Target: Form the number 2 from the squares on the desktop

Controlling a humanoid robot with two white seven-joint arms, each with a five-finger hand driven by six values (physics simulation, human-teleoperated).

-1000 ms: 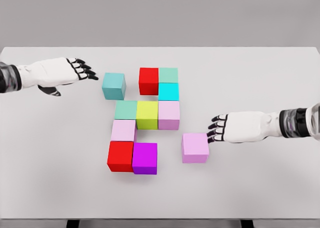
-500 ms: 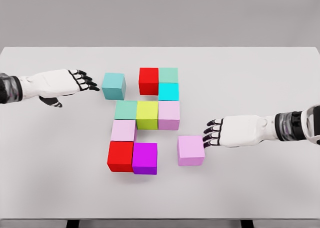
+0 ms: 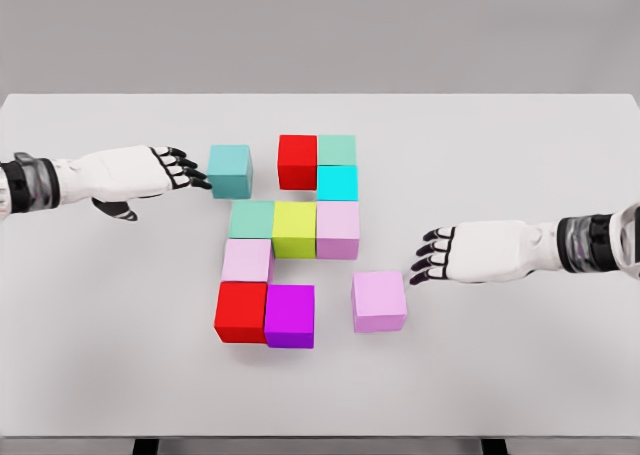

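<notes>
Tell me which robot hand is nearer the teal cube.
Left. The left robot hand has fingertips at the teal cube; the right robot hand is far across the table.

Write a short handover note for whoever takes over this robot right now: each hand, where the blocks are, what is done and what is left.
Left hand: open, fingertips at the loose teal block, upper left of the group.
Right hand: open, just clear of the loose pink block.
Done: nine blocks sit together, forming most of the 2, from the red block in the top row to the purple block in the bottom row.
Left: slide the teal block right against the red one; slide the pink block left against the purple one.
</notes>
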